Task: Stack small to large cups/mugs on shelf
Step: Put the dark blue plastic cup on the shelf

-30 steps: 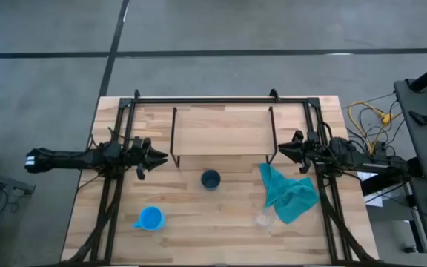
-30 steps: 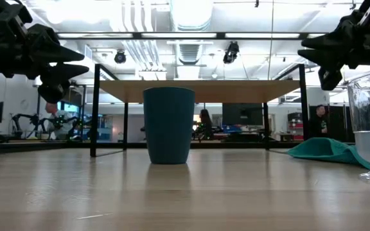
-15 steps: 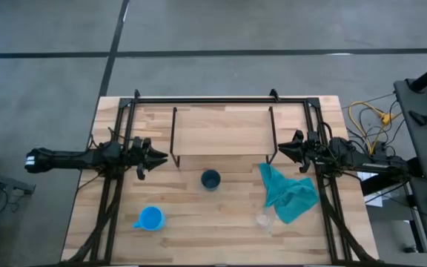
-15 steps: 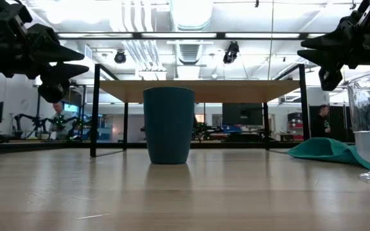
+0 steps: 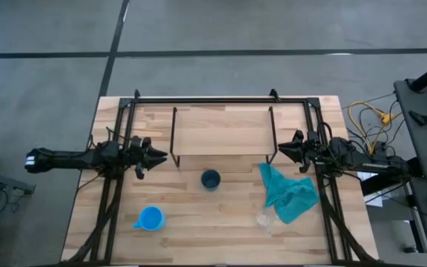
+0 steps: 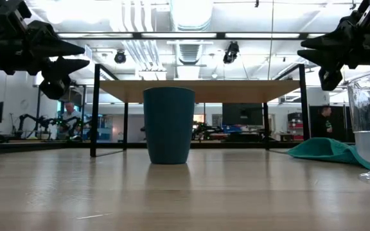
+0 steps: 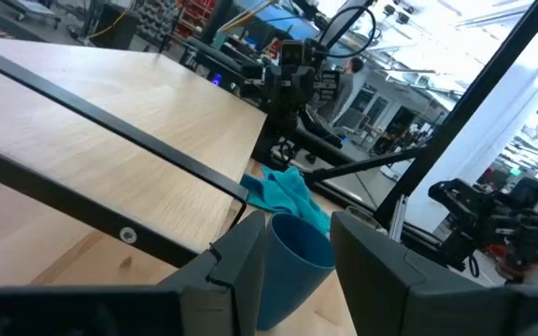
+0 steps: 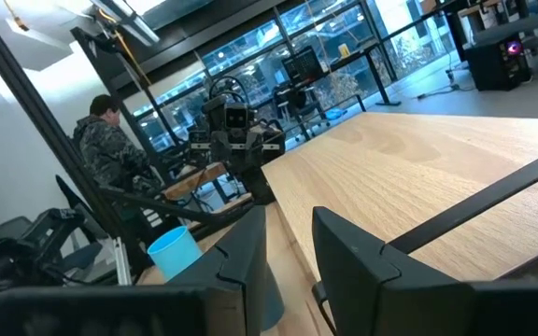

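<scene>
Change since earlier: nearly nothing on the table; only the left gripper (image 6: pixel 76 56) sits a touch higher at the upper left of the low view, and a person in the far room has shifted.
Left gripper: (image 5: pixel 161 156) hangs at the left of the high view, beside the shelf's left leg, fingers (image 7: pixel 241 257) parted with a gap between them, holding nothing.
Right gripper: (image 5: pixel 282 150) hangs at the right, near the shelf's right leg, fingers (image 8: pixel 344 252) parted, empty.
Shelf: (image 5: pixel 221 127) stands at upper centre of the high view, board bare.
Dark navy cup: (image 5: pixel 210 179) upright at centre, just below the shelf.
Light-blue mug: (image 5: pixel 150 218) lower left, well apart from the others.
Clear glass cup: (image 5: pixel 263 219) lower right, touching the teal cloth (image 5: pixel 291 193).
</scene>
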`<act>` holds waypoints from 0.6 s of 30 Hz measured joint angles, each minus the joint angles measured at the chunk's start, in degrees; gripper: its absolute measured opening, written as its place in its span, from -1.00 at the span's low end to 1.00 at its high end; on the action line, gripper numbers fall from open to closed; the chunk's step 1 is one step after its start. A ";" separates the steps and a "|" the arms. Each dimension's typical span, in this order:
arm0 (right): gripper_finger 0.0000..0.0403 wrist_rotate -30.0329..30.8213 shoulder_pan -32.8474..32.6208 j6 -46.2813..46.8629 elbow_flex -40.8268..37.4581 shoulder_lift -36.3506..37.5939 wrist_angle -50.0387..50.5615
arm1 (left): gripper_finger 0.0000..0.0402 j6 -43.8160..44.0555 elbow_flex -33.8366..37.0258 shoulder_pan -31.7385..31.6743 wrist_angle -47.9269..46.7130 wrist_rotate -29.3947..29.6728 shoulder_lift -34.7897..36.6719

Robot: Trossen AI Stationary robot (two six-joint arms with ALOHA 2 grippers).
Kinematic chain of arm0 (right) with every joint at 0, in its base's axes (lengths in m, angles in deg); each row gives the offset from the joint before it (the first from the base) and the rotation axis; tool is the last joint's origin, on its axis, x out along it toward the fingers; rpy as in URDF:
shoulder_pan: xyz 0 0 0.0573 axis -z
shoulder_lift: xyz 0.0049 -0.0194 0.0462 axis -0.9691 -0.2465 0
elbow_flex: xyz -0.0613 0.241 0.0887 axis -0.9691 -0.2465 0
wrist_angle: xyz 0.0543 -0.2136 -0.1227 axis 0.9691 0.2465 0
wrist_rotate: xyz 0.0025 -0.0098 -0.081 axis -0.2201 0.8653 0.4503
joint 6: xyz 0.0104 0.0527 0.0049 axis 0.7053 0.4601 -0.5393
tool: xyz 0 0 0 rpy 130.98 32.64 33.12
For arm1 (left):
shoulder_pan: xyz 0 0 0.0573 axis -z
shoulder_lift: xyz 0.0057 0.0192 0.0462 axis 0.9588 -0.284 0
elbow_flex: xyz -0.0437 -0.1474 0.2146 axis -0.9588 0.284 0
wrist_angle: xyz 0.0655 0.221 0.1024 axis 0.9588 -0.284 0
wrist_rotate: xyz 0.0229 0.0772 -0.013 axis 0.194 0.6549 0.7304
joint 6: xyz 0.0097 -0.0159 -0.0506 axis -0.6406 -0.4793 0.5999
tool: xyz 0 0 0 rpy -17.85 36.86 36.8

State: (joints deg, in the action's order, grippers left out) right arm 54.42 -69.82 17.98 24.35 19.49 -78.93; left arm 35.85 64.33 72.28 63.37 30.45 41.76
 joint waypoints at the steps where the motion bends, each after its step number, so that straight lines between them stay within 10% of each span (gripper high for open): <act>1: -0.57 0.00 0.00 -0.02 0.00 0.00 0.00 | -0.44 0.00 0.00 0.00 0.02 0.00 0.01; 18: -0.57 0.00 0.00 -0.09 0.00 0.00 -0.43 | -0.44 0.00 0.00 0.00 1.99 0.17 0.05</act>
State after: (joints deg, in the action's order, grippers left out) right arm 54.42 -69.82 17.89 24.35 19.49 -79.35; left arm 35.85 64.33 72.29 65.36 30.63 41.81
